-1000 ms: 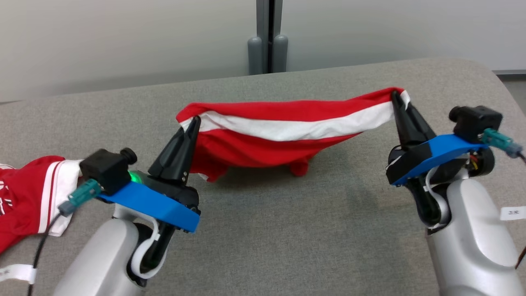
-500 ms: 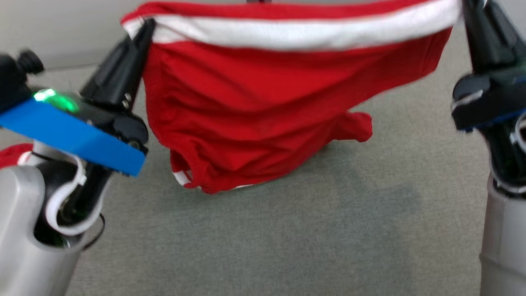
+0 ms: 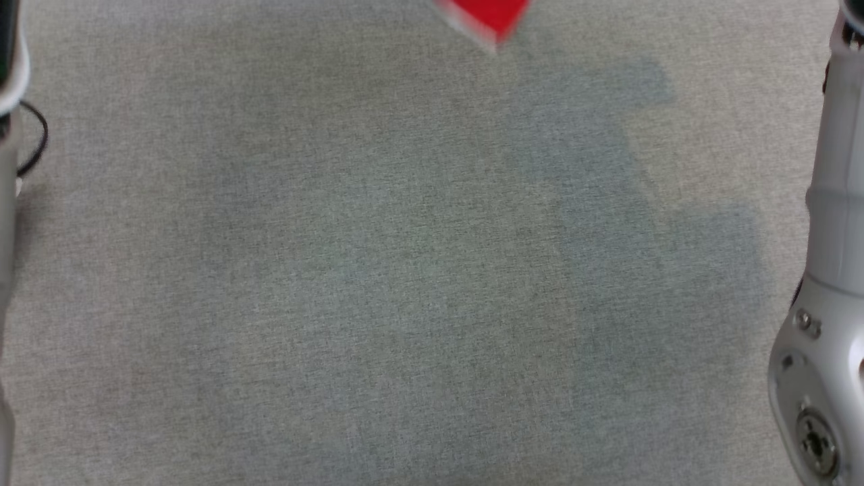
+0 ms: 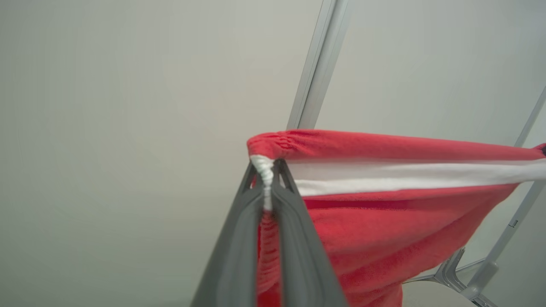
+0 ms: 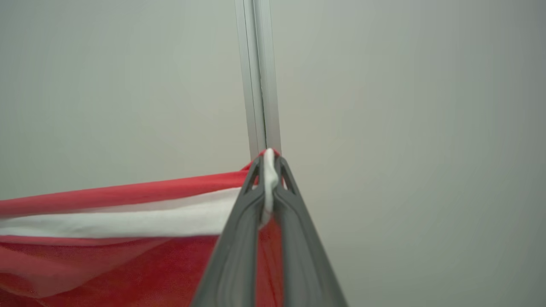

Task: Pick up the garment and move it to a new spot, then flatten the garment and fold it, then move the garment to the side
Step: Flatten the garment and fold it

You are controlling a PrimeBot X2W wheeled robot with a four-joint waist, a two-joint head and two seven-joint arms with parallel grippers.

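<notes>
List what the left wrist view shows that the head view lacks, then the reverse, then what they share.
Left wrist view, not the head view: the left gripper, jaws shut on a bunched corner of the red cloth with a white stripe, before a wall and a metal post. Head view, not the wrist view: the grey surface, the right forearm and a black cable. Shared: the red cloth, a blurred scrap at the head view's top edge.

The right forearm (image 3: pixel 837 202) is a smooth silver-grey tube with a ring seam, widening at its near end into a rounded housing set with small round screws (image 3: pixel 803 318) (one a larger recessed bolt). At the left edge a thin black cable (image 3: pixel 44 138) loops. The left gripper (image 4: pixel 268 170) and the right gripper (image 5: pixel 268 164) have dark grey tapering fingers with triangular cut-outs near the tips.
</notes>
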